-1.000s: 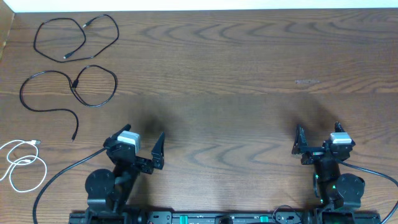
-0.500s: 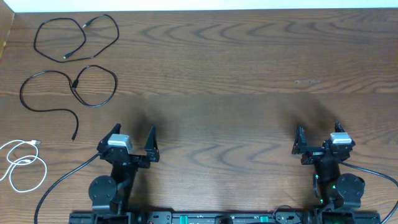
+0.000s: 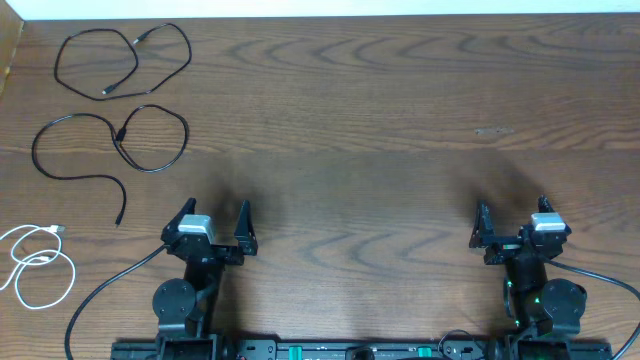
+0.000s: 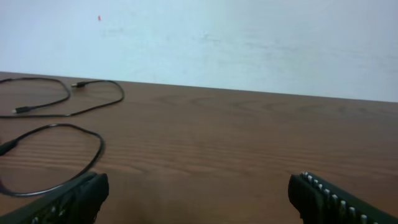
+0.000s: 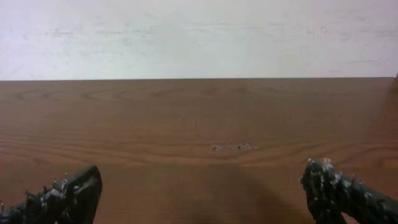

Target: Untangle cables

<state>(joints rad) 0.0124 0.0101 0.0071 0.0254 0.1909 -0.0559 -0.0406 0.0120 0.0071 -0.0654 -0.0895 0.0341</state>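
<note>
The left end effector (image 3: 215,212), apart and empty like the right end effector (image 3: 511,212), is found swung back square to 12 o'clock, and the cables (image 3: 187,135) are left separate at 10 o'clock on the table (image 3: 400,120), so the task is judged finished.

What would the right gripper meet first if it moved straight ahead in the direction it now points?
The way looks free: ahead of the right gripper, jaws open, lies only the bare brown wooden table with a faint pale scuff mark, then the white wall; its distance is unclear.
</note>
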